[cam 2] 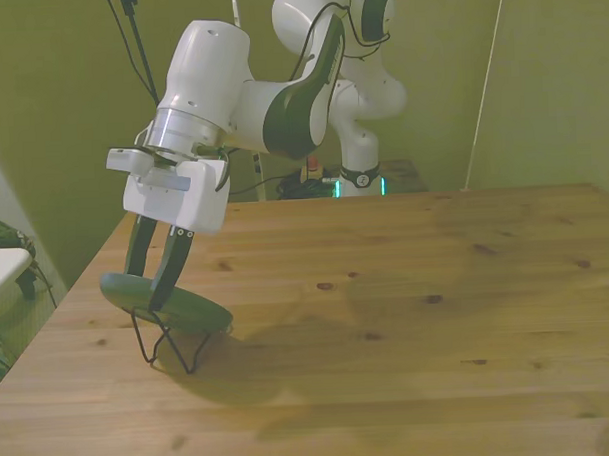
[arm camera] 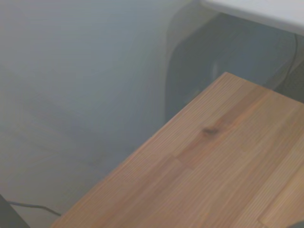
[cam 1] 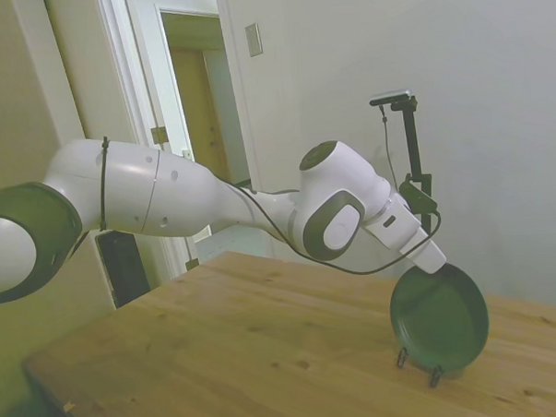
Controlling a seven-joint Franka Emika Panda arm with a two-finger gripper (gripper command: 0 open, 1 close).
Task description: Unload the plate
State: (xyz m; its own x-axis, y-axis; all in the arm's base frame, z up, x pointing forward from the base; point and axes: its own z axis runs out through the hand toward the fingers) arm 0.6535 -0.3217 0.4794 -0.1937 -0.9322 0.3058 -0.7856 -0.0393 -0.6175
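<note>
The dark green plate [cam 2: 192, 312] stands on its edge in a thin black wire stand [cam 2: 174, 348] near the table's edge at the front view's left. In the side view the plate [cam 1: 440, 320] faces the camera, with the stand's feet [cam 1: 435, 377] below it. My gripper [cam 2: 145, 291] reaches down over the plate's upper rim. It is open, with one finger [cam 2: 171, 273] in front of the plate and the other behind it. The side view hides the fingers behind the plate's top. The wrist view shows no plate.
The wooden table [cam 2: 418, 314] stretches wide toward the front view's right. Its edge [cam 2: 57, 317] runs close beside the stand. The wrist view shows a table corner [arm camera: 213, 161] and grey floor beyond it. A doorway [cam 1: 199, 101] lies behind the arm.
</note>
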